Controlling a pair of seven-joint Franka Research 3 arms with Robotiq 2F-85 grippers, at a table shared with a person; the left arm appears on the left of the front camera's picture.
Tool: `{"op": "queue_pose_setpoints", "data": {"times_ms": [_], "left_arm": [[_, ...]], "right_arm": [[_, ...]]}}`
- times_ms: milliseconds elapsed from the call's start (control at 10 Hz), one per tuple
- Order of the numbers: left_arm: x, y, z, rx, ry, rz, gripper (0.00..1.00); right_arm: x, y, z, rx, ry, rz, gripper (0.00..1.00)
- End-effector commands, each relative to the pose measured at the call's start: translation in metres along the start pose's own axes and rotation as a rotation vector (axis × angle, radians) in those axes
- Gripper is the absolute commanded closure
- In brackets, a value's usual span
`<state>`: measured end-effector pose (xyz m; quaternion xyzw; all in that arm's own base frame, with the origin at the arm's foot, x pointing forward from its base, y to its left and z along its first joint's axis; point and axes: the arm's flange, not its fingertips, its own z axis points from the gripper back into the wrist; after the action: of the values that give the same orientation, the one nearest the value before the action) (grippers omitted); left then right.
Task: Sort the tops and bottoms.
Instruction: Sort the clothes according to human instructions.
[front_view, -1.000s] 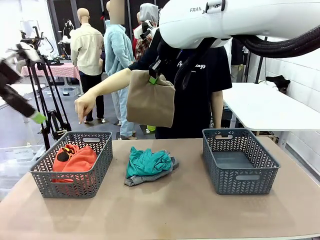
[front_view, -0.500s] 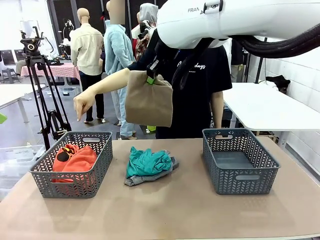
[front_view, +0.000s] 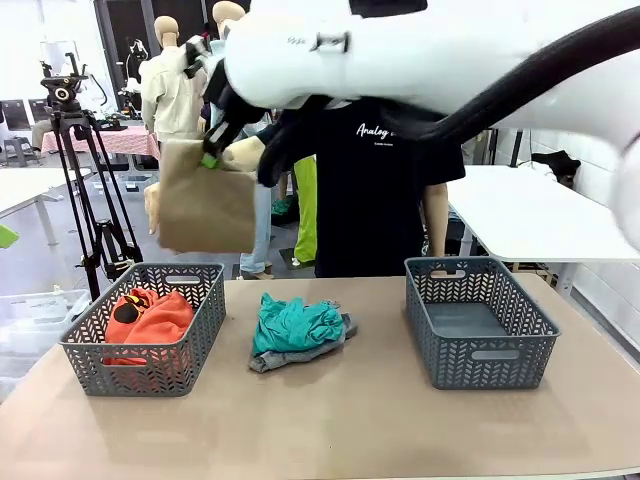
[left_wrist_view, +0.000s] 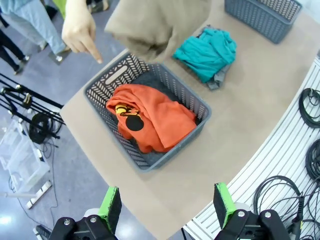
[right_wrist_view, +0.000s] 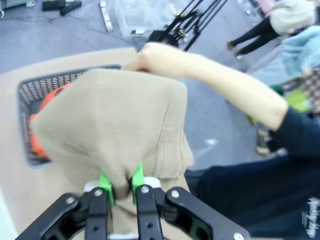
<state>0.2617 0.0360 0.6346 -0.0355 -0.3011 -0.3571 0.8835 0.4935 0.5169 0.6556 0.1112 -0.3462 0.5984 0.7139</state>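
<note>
Your right end effector (right_wrist_view: 120, 184) is clamping the soft tan-beige cloth garment (front_view: 205, 205) above the grey lattice basket (front_view: 150, 372) at the worktop's left edge; lowering and releasing likely follow.

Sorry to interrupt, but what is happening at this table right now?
The robot is sorting clothes with a person. Its right gripper is shut on the tan garment, which hangs high near the left basket, where the orange-red garment lies. The person's hand points down at that basket. The teal garment lies on the grey garment, between it and the right basket. The left gripper hovers open to the left of the left basket.
</note>
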Motion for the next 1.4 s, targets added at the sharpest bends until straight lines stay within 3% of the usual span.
{"op": "queue_pose_setpoints", "data": {"times_ms": [0, 500, 1100, 1300], "left_arm": [[0.001, 0.002, 0.001, 0.002, 0.001, -0.003, 0.04], [0.001, 0.002, 0.001, 0.002, 0.001, -0.003, 0.04], [0.001, 0.002, 0.001, 0.002, 0.001, -0.003, 0.04], [0.001, 0.002, 0.001, 0.002, 0.001, -0.003, 0.04]], "right_arm": [[-0.013, -0.008, 0.025, -0.041, 0.010, -0.033, 1.00], [-0.006, -0.015, 0.019, -0.035, 0.003, -0.015, 1.00], [0.032, 0.015, -0.103, 0.111, -0.118, -0.001, 1.00], [0.034, 0.022, -0.134, 0.152, -0.117, 0.016, 1.00]]}}
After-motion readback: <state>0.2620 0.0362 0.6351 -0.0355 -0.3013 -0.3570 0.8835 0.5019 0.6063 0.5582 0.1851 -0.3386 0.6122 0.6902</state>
